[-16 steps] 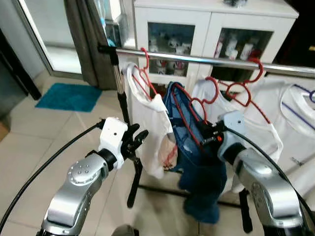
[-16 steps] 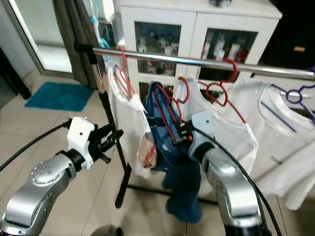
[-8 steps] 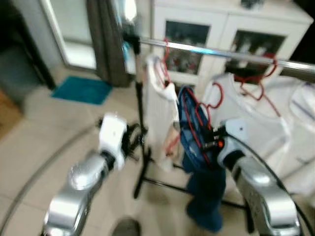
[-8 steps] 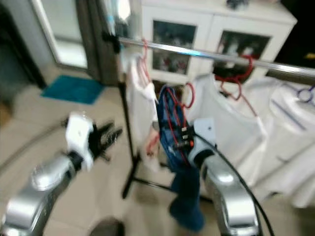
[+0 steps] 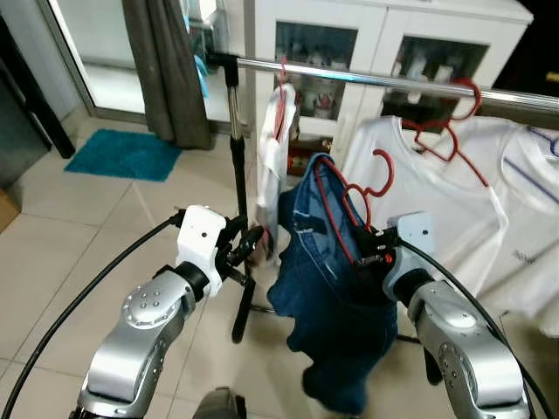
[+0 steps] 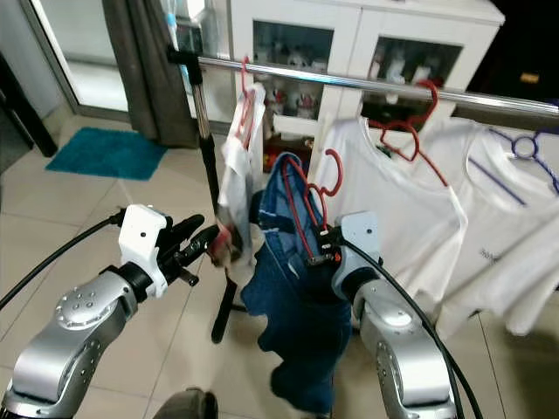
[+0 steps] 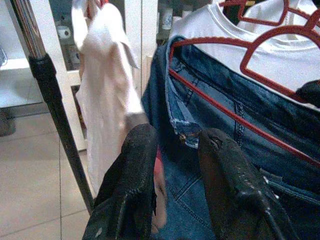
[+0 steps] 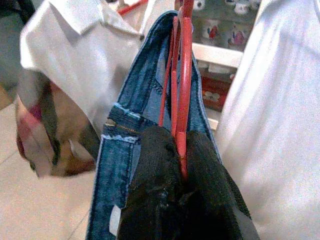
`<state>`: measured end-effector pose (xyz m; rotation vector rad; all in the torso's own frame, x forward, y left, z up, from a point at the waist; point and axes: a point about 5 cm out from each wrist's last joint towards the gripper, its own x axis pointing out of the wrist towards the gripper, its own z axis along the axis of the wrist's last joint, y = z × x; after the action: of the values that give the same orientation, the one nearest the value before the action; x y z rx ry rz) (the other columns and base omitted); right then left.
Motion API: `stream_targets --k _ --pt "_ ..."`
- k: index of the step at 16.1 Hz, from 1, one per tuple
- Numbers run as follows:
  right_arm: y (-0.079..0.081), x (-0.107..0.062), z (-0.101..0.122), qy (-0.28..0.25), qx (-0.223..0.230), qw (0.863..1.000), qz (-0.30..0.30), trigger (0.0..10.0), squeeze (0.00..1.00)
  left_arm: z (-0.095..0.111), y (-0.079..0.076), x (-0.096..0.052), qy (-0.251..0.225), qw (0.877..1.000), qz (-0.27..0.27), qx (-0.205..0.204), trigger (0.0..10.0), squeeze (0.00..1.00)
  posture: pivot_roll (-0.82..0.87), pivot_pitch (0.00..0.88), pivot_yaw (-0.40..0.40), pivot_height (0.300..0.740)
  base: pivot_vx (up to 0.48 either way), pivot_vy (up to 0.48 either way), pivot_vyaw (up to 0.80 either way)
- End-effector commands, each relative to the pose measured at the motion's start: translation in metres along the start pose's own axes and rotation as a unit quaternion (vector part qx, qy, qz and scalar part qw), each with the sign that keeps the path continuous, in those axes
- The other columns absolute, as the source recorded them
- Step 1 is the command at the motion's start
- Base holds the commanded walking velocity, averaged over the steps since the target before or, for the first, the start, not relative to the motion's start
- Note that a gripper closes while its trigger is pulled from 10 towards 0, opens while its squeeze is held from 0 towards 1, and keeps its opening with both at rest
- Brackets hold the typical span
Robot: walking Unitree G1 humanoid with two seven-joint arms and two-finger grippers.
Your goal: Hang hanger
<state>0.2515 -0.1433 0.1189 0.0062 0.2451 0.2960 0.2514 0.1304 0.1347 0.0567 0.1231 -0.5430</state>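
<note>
Below the steel rail [image 5: 367, 80], the right claw [image 5: 371, 249] grips the red hanger [image 5: 345, 205] carrying blue jeans [image 5: 327, 288]; the left claw [image 5: 247, 247] is open beside a white garment [image 5: 271, 166].

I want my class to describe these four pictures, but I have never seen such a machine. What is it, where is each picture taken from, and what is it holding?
It is a walking robot with two silver arms, each ending in two black fingers. The two wide pictures come from cameras in its head, looking down at a clothes rail. The two close-up pictures come from a camera on each wrist.

The right gripper is shut on a red hanger carrying blue jeans. The hanger's hook is below the rail, not yet hung on it. The left gripper is open beside a white garment that already hangs from the rail. White T-shirts hang further right. Behind stands a white cabinet; a teal mat lies on the tiled floor.
</note>
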Motion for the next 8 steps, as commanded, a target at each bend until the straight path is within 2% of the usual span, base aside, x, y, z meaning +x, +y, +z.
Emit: stream_targets --k 1,5,8 --pt "-0.0034 -0.0004 0.0069 -0.02 -0.008 1.0 -0.006 0.0 0.0 -0.0012 -0.0011 -0.0012 0.005 1.0 0.0 0.001 10.0 0.0 0.13 0.027 -0.013 0.74 -0.315 0.0 0.0" --pt "-0.006 -0.0029 0.0066 -0.022 -0.012 1.0 -0.018 0.0 0.0 -0.0011 0.0013 0.0019 0.006 1.0 -0.007 0.002 10.0 0.0 0.1 0.024 0.01 0.74 -0.284 0.0 0.0" --pt "-0.0059 -0.0062 0.005 -0.017 -0.008 1.0 -0.022 0.0 0.0 -0.0017 0.0016 0.0027 0.001 1.0 -0.001 -0.01 10.0 0.0 0.1 0.03 0.001 0.74 0.0 0.0 0.0"
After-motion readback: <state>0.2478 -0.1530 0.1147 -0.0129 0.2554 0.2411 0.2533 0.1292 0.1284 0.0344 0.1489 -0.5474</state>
